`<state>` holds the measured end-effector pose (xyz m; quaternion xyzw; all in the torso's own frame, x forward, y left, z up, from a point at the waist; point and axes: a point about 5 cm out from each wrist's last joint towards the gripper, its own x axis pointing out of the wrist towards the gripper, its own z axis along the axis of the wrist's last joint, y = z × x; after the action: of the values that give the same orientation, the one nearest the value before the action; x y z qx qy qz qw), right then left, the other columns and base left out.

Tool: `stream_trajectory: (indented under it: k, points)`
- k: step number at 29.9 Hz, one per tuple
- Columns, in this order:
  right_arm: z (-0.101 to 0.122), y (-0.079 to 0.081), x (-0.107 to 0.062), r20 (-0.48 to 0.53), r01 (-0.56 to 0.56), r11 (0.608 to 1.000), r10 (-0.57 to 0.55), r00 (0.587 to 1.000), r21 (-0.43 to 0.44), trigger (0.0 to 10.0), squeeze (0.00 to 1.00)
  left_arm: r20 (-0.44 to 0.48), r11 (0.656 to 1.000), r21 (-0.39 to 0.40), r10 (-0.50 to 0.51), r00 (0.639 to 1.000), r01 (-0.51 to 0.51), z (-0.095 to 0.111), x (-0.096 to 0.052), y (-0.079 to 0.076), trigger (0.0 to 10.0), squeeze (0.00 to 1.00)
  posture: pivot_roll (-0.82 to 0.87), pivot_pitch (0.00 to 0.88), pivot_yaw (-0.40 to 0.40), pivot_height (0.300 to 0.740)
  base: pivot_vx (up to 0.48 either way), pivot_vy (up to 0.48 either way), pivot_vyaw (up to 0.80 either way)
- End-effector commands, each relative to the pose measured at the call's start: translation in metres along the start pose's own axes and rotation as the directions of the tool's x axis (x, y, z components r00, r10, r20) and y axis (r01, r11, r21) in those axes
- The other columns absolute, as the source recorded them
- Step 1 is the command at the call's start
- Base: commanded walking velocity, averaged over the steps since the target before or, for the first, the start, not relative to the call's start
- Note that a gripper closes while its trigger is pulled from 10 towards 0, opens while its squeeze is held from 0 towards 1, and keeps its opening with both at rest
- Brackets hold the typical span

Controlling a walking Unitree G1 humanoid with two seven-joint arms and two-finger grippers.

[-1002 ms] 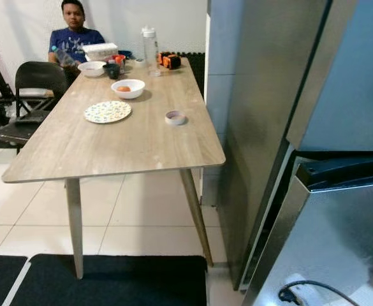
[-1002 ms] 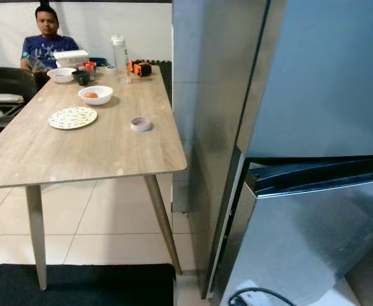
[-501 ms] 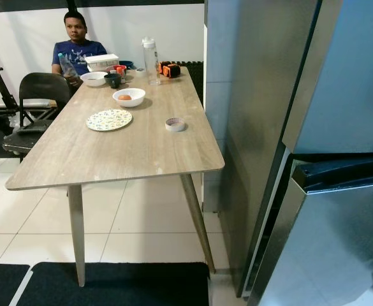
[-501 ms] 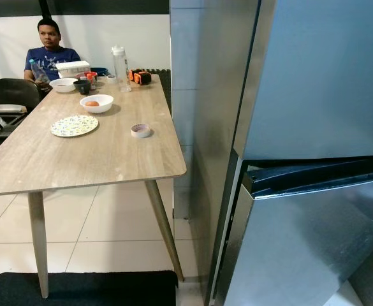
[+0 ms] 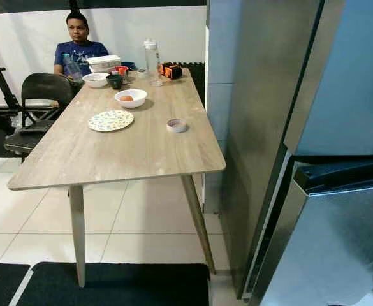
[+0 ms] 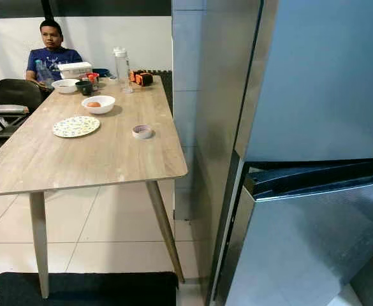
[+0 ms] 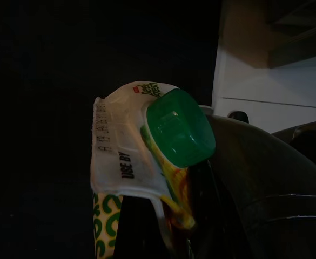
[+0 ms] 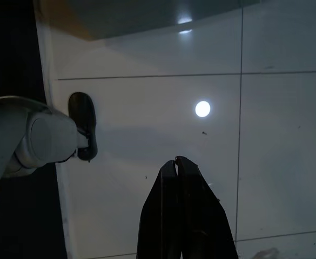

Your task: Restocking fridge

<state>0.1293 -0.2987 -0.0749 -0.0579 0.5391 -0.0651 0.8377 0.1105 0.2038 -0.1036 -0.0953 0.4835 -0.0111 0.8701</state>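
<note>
While I stood before the steel fridge (image 5: 282, 115), which filled the right half of the eye views with its lower door (image 6: 314, 242) standing ajar, my left end effector (image 7: 171, 237) was clamped on a carton (image 7: 128, 162) with a green cap (image 7: 178, 128), seen in the middle of the dark left wrist view. My right end effector (image 8: 178, 164) hung over pale floor tiles (image 8: 147, 54) with its two black fingers pressed together, holding nothing. The wooden worktop (image 5: 135, 153) lay in the left half of the eye views, carrying a patterned plate (image 5: 110, 120), a white bowl (image 5: 130, 97) with something orange in it, a small roll of tape (image 5: 176, 125) and a clear bottle (image 5: 152, 61). A person (image 5: 78, 44) sat at its far end, upper left
</note>
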Motion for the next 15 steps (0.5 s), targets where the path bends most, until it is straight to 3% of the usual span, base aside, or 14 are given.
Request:
stream_trajectory:
  k: [1, 9, 15]
  points:
    - [0.000, 0.000, 0.000, 0.003, 0.006, 1.000, -0.006, 1.000, 0.003, 10.0, 0.00, -0.036, 1.000, 0.002, 0.010, 0.999, -0.010, -0.009, -0.003, 0.002, 10.0, 0.00, -0.02, 0.000, -0.021, 0.740, 0.000, 0.000, 0.00]
    - [-0.005, 0.015, 0.003, 0.002, -0.015, 1.000, 0.015, 1.000, 0.015, 10.0, 0.00, -0.054, 0.999, 0.011, 0.033, 0.998, -0.033, -0.012, -0.008, 0.015, 10.0, 0.00, -0.04, 0.000, 0.031, 0.740, 0.000, 0.000, 0.00]
    - [-0.012, 0.041, 0.006, -0.019, -0.072, 0.997, 0.071, 0.997, -0.015, 10.0, 0.00, -0.002, 0.998, 0.017, 0.064, 0.998, -0.064, 0.011, -0.005, 0.025, 10.0, 0.00, -0.02, 0.000, 0.052, 0.740, 0.000, 0.000, 0.00]
